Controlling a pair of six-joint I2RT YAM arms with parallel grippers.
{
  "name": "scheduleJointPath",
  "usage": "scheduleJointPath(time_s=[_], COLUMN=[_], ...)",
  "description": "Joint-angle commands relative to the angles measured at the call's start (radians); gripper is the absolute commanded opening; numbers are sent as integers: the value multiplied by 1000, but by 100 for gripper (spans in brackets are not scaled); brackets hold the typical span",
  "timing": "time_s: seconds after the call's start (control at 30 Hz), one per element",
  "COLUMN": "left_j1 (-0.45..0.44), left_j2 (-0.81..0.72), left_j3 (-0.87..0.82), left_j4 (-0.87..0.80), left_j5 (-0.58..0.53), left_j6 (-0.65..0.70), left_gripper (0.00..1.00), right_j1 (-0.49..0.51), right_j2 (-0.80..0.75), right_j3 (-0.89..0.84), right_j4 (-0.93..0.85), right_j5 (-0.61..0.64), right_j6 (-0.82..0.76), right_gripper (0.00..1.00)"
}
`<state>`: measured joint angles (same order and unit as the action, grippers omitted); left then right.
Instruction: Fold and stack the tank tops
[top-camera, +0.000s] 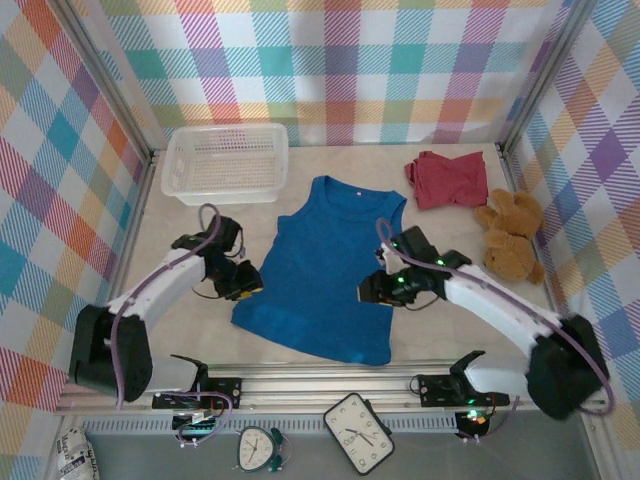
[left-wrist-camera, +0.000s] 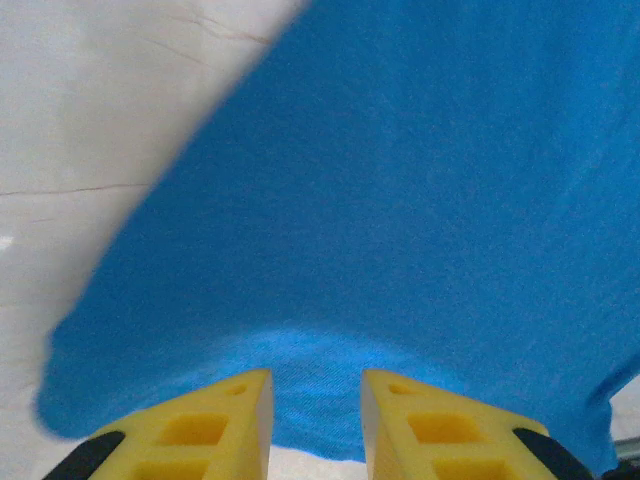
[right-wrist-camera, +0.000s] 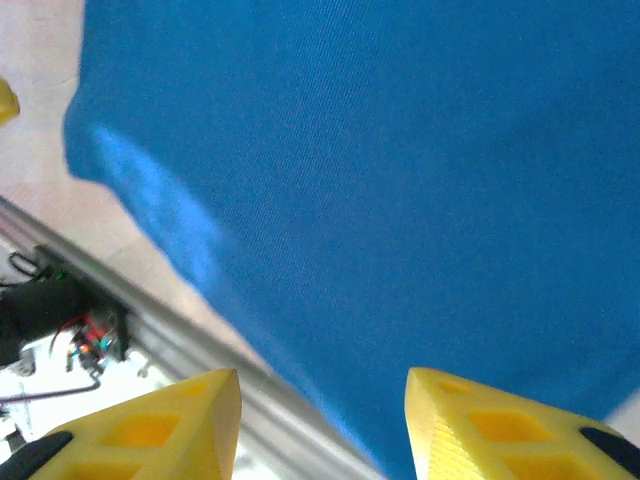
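Observation:
A bright blue tank top (top-camera: 325, 265) lies spread flat in the middle of the table, neck toward the back. Crumpled dark red tank top cloth (top-camera: 447, 178) sits at the back right. My left gripper (top-camera: 243, 283) is low at the blue top's left edge near the hem. In the left wrist view it (left-wrist-camera: 316, 400) stands open, and the cloth's edge (left-wrist-camera: 330, 250) lies flat under the gap. My right gripper (top-camera: 375, 290) is at the top's right edge. In the right wrist view it (right-wrist-camera: 322, 400) is open wide above the blue cloth (right-wrist-camera: 400, 180), gripping nothing.
A white mesh basket (top-camera: 225, 162) stands at the back left. A brown teddy bear (top-camera: 510, 235) lies at the right, beside the red cloth. A metal rail (top-camera: 320, 380) runs along the near edge just below the blue hem. Plaid walls enclose the table.

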<state>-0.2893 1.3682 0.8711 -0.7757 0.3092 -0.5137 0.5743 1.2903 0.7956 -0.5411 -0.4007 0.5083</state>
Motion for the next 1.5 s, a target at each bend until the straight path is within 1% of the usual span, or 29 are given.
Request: scheduleJointPath(time_s=[0.0,0.07,0.23,0.3,0.33,0.4,0.47,0.57,0.63,0.73,0.9,0.97,1.03,1.13,1.23,1.33,1.47], left_j1=[5,20,71,97,100,112,131,149,159,176,209,213,213,212,202,185,162], left_j2=[89,137,218,256,267,307,333,374,405,437,502,553,581,595,555,486,376], left_j3=[-29,-41,-58,-54,-49,-20,7,70,116,185,301,363,419,502,536,504,380], left_j4=[87,110,113,127,128,92,72,18,-15,-64,-99,-126,-139,-168,-192,-192,-149], left_j5=[3,13,-61,-46,-55,-117,-130,-218,-248,-331,-382,-393,-423,-437,-415,-343,-231], left_j6=[-16,4,44,59,66,94,120,158,188,223,256,273,284,293,276,255,216], left_gripper=[27,25,23,22,22,21,21,22,22,23,25,26,26,31,33,36,37], right_j1=[-5,-5,3,19,25,45,74,118,155,209,219,219,219,194,107,4,-101], right_j2=[134,221,378,439,462,496,517,551,568,603,618,596,541,429,366,382,462], right_j3=[44,80,104,122,127,138,154,183,205,241,266,277,283,284,286,308,364], right_j4=[186,202,262,256,255,262,261,267,279,289,335,343,311,228,134,92,84], right_j5=[8,0,-31,-46,-49,-68,-68,-90,-110,-124,-145,-170,-168,-103,-3,32,41], right_j6=[-86,-107,-112,-123,-122,-115,-108,-79,-55,-19,28,43,33,-26,-125,-233,-320], right_gripper=[48,48,49,49,49,49,50,50,50,50,50,50,51,53,55,56,56])
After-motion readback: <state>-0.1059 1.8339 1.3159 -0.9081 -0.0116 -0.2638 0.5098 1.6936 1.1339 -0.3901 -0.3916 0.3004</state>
